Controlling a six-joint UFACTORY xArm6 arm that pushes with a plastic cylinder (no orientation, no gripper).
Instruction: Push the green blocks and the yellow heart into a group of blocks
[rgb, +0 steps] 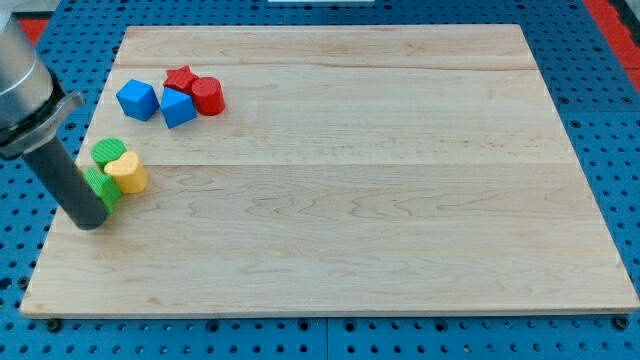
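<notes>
Camera view: my tip (92, 222) is resting at the view's left, touching the lower green block (101, 187). No jaws exist on this rod. The upper green block (108, 151) and yellow heart (127, 173) are sitting together; grouping appears incomplete, needing a push farther back toward the red and blue blocks.

the arm entered from the upper left of the frame, its grey housing cut by the edge. a straight dark rod slanted down toward the lower right, and my tip (93, 222) rested low at the left side.
</notes>
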